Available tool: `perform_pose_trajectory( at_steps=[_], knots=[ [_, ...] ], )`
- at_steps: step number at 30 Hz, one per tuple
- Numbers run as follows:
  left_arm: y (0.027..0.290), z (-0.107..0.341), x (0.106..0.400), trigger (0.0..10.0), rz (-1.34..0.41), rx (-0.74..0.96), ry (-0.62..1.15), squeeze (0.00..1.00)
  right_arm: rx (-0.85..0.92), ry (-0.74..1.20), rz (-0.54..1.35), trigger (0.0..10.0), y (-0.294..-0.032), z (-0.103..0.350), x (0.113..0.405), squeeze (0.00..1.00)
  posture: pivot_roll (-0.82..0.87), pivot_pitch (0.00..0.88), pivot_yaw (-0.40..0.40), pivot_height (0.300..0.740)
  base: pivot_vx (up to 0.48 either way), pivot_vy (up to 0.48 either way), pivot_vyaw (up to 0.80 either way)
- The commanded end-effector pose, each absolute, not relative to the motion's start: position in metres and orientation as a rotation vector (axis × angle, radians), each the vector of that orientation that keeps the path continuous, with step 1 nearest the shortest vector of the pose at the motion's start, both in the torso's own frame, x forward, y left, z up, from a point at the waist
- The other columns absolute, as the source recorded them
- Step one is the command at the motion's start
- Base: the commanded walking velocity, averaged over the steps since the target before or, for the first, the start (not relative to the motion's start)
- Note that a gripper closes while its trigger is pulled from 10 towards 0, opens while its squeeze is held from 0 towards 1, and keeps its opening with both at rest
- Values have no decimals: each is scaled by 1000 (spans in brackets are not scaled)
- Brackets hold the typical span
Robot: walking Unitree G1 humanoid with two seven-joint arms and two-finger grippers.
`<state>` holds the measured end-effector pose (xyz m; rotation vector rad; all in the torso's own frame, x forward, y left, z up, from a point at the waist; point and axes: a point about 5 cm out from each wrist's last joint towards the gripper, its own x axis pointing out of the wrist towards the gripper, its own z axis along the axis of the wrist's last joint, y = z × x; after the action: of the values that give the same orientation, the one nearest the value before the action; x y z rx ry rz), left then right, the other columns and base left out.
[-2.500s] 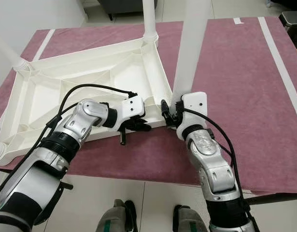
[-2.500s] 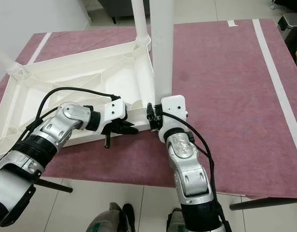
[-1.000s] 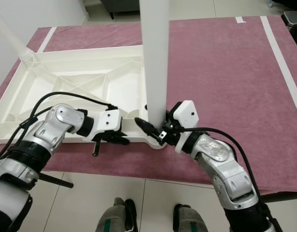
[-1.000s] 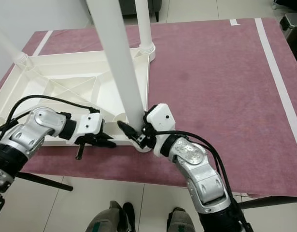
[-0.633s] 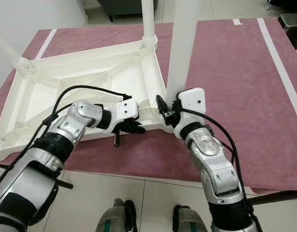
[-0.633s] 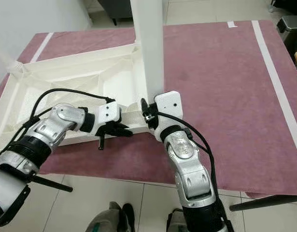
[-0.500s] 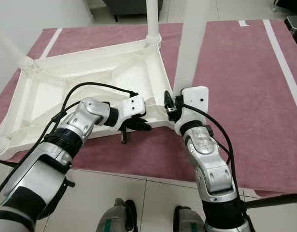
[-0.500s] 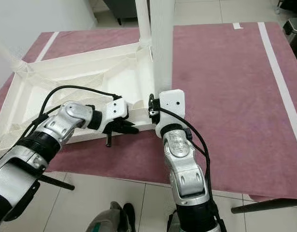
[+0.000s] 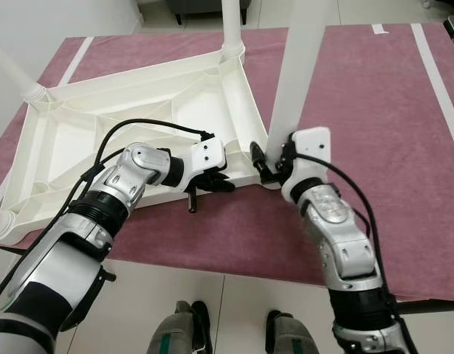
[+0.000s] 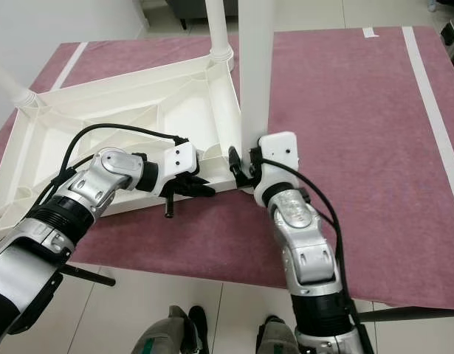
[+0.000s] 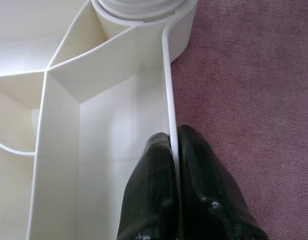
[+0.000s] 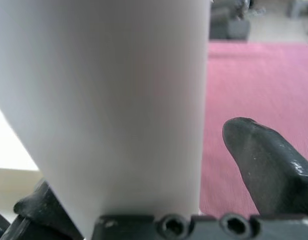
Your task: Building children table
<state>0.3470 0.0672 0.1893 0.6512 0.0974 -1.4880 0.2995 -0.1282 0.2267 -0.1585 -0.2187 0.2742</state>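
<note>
Lying upside down on the maroon-covered bench, the white tabletop is seen with its ribbed underside facing up, toward ten o'clock of the head views. Its near rim is pinched by the left pincer, whose two fingers are closed on the thin wall, one inside and one outside, as the left wrist view makes plain. At the tabletop's near corner, about the centre of the head views, the near leg is held upright in its socket. The base of this leg is straddled by the right pincer; in the right wrist view the tube lies between the spread fingers, and a gap is seen beside at least one of them, so a firm grip cannot be confirmed. A far leg is already seated at the twelve o'clock corner.

The step in hand is judged to be the seating of the near leg. Next, the leg would need to be turned or pressed home while the rim is steadied.
</note>
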Motion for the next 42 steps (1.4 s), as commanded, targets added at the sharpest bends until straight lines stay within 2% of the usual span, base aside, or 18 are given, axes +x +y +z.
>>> perform_pose_trajectory(
  at_steps=[1, 3, 5, 7, 8, 11, 17, 24, 25, 26, 31, 35, 36, 38, 41, 42],
  knots=[
    [76, 196, 336, 0, -1624, 687, 35, 0, -152, -272, 376, 10000, -126, 238, 294, 0, -59, 197, 173, 740, 0, 0, 0],
    [89, 188, 328, 0, -1673, 725, 77, 0, -186, -296, 556, 10000, -127, 248, 285, 0, -59, 197, 172, 740, 0, 0, 0],
    [89, 188, 328, 0, -1673, 725, 77, 0, -186, -296, 556, 10000, -127, 248, 285, 0, -59, 197, 172, 740, 0, 0, 0],
    [103, 184, 319, 0, -1718, 762, 116, 0, -227, -217, 813, 10000, -121, 238, 269, 0, -53, 196, 171, 740, 0, 0, 0],
    [103, 184, 319, 0, -1718, 762, 116, 0, -227, -217, 813, 10000, -121, 238, 269, 0, -53, 196, 171, 740, 0, 0, 0],
    [119, 187, 310, 0, -1764, 797, 144, 0, -253, -118, 1019, 10000, -117, 222, 257, 0, -50, 194, 170, 740, 0, 0, 0],
    [132, 190, 297, 0, -1805, 831, 164, 0, -239, -101, 1113, 10000, -105, 217, 256, 0, -39, 188, 164, 740, 0, 0, 0],
    [133, 188, 294, 0, -1811, 830, 167, 0, -223, -110, 1127, 10000, -94, 215, 259, 0, -36, 188, 162, 740, 0, 0, 0],
    [132, 188, 293, 0, -1811, 826, 168, 0, -215, -113, 1136, 4157, -93, 215, 259, 0, -35, 188, 159, 740, 0, 0, 0],
    [131, 187, 293, 0, -1808, 818, 165, 0, -206, -111, 1145, 0, -92, 215, 258, 0, -35, 188, 160, 740, 0, 0, 0],
    [127, 186, 293, 0, -1801, 802, 156, 0, -198, -96, 1153, 0, -93, 211, 255, 0, -40, 191, 161, 740, 0, 0, 0],
    [118, 186, 299, 0, -1761, 763, 126, 0, -236, -45, 1043, 0, -99, 197, 260, 0, -46, 194, 165, 740, 0, 0, 0],
    [108, 189, 305, 0, -1721, 727, 94, 0, -264, 4, 863, 0, -107, 185, 272, 0, -50, 196, 164, 740, 0, 0, 0],
    [108, 189, 305, 0, -1721, 727, 94, 0, -264, 4, 863, 0, -107, 185, 272, 0, -50, 196, 164, 740, 0, 0, 0],
    [91, 198, 319, 0, -1649, 679, 35, 0, -254, 76, 536, 0, -120, 171, 289, 0, -54, 198, 167, 740, 0, 0, 0],
    [91, 198, 319, 0, -1649, 679, 35, 0, -254, 76, 536, 0, -120, 171, 289, 0, -54, 198, 167, 740, 0, 0, 0]
  ],
)
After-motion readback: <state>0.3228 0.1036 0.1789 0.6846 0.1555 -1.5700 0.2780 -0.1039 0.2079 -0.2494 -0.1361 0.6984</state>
